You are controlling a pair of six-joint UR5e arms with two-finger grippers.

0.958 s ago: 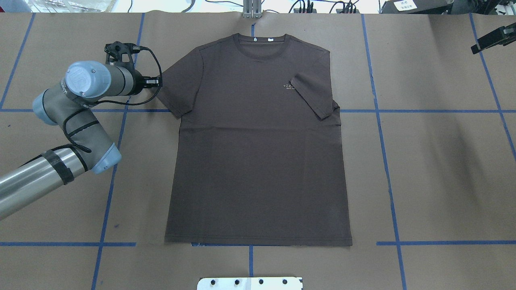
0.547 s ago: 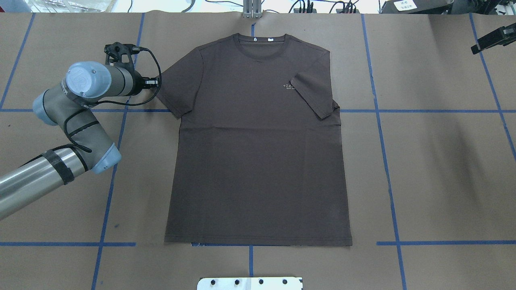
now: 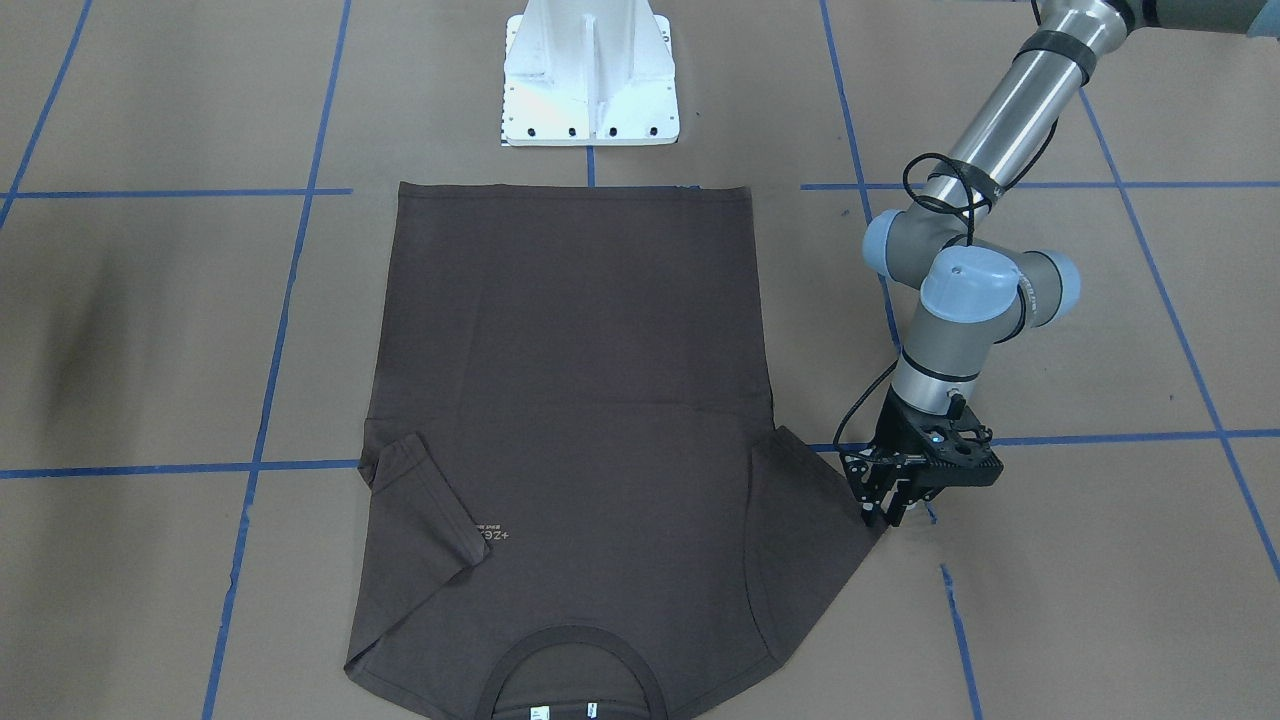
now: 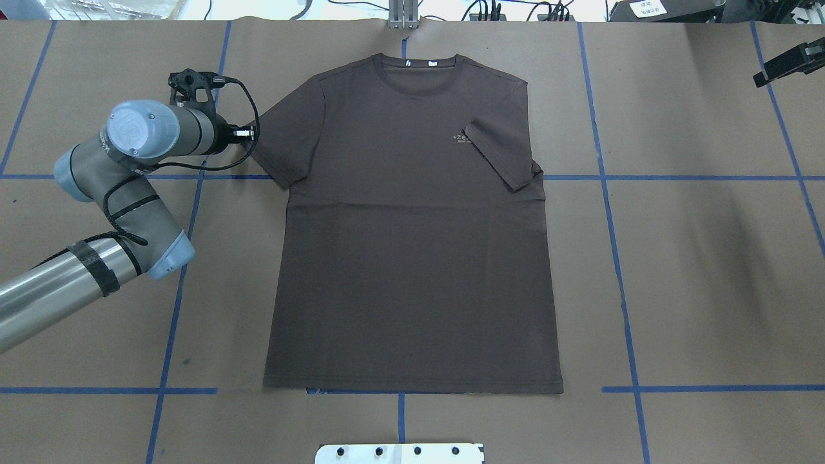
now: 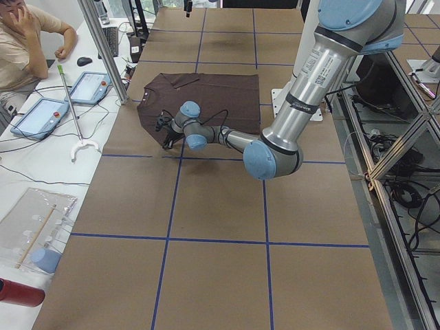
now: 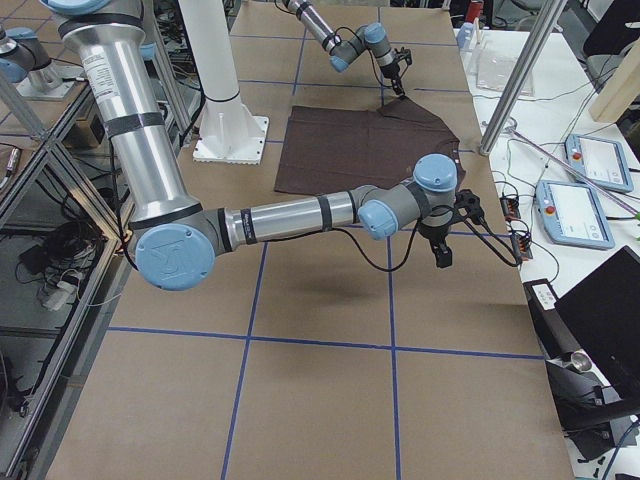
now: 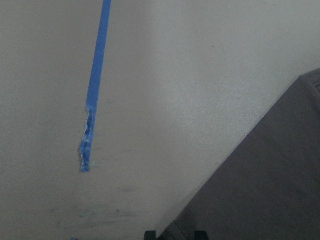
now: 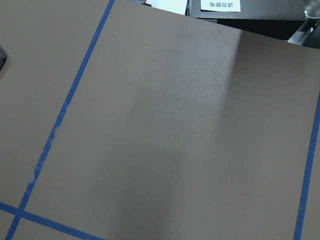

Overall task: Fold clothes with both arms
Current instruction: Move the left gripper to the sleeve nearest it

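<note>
1. t-shirt (image 4: 412,258) lies flat, front up, mid-table (image 4: 683,270), with its collar away from the robot.
2. progress: right sleeve (image 4: 499,151) is already turned in over the chest. left sleeve (image 4: 283,138), both sides and the hem remain unfolded. judged an early stage.
3. left tool (image 3: 890,508) is at the left sleeve tip, jaws apart, gripping nothing.
4. right tool (image 6: 441,250) hangs well apart from the shirt. cannot tell whether it is open or closed.
5. against a second ago: shirt unchanged; left tool still in the same place.
</note>
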